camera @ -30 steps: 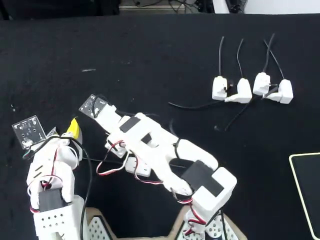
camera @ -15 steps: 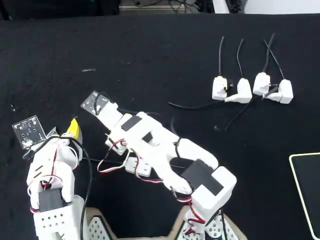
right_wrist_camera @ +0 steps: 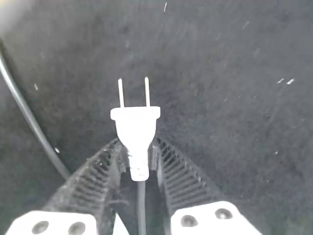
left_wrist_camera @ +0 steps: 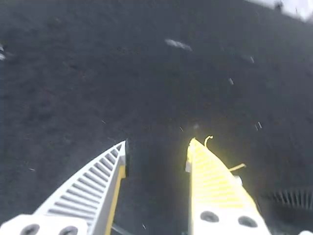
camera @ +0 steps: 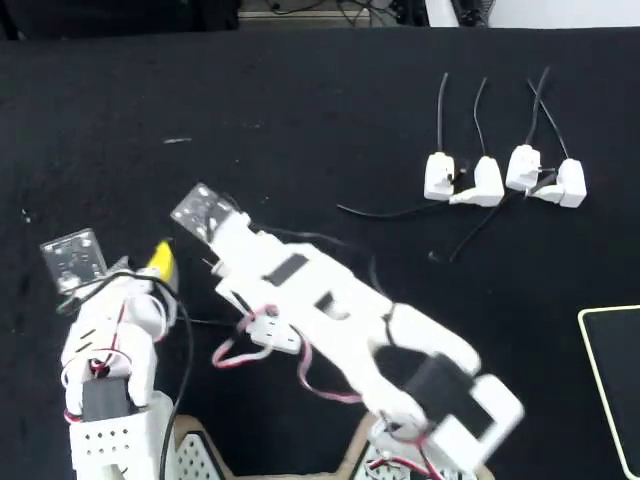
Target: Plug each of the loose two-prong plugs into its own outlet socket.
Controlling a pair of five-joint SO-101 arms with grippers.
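My right gripper (right_wrist_camera: pixel 137 145) is shut on a white two-prong plug (right_wrist_camera: pixel 135 120), prongs pointing away from the wrist just above the black table. The plug's black cord (right_wrist_camera: pixel 141 205) runs back between the dark fingers. In the high view the right arm (camera: pixel 300 280) stretches diagonally toward the table's left middle. A row of white outlet blocks (camera: pixel 487 180) with black cords lies far off at the back right. My left gripper (left_wrist_camera: pixel 157 144) stands open over bare table with nothing between its fingers. Its yellow finger (camera: pixel 160 262) shows on the right in its wrist view.
A loose black cable (right_wrist_camera: pixel 24 117) lies on the table beside the held plug. More loose black cords (camera: pixel 385 212) trail from the outlet blocks toward the middle. A dark pad with a pale yellow rim (camera: pixel 598 370) sits at the right edge.
The right arm has risen slightly and its gripper has turned a little. The left arm has nudged to the right.
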